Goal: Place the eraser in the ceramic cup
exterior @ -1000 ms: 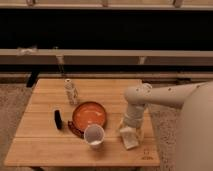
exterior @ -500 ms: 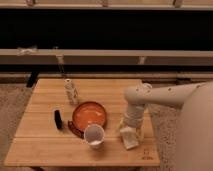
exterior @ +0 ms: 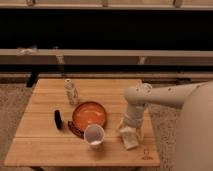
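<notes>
Now – one eraser (exterior: 58,119), one ceramic cup (exterior: 94,135), hand (exterior: 129,134) well right of cup – grip state unclear.

**Warm, Dim Light on a Wooden Table**

Soft, warm light falls from above on the wooden table (exterior: 45,145), the brightest surface in view. Behind it lies a near-black band. The ceramic cup (exterior: 94,135) and the gripper (exterior: 130,128), low over the table's right front part, look pale with no hard glare. Shadows are weak and diffuse. The whole view is soft and grainy, and the eraser (exterior: 58,119) reads as a dark blot.
</notes>
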Available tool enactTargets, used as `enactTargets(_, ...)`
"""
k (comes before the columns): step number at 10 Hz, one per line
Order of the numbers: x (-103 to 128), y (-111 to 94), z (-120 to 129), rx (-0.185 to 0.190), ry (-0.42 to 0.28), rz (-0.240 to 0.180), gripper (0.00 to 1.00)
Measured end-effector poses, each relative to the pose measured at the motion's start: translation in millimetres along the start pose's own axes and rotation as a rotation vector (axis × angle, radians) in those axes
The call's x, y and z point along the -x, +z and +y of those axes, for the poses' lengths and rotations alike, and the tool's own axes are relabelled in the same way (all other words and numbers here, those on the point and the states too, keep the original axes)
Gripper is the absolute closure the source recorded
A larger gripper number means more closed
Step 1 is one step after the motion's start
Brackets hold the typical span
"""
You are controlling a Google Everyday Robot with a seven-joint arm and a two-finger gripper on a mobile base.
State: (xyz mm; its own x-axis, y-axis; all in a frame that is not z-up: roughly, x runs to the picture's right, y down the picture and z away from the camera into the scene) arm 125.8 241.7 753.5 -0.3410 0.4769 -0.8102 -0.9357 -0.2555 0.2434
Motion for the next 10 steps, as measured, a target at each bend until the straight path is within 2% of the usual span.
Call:
enactTargets(3,0.0,0.0,-0.2,0.000,0.000,0.000,0.20)
enactTargets(5,1.5,-10.8,-3.0,0.006,0.002,-0.038,0.20)
enactTargets(8,-10.1,-59.5,6.1,0.030,-0.042,-0.131,0.20)
enactTargets(9,-15.2,-75.1,15.2,0.031,-0.071,-0.158,0.20)
enactTargets(10,-23.7,-94.1,37.7,0.026,-0.131,-0.196,0.20)
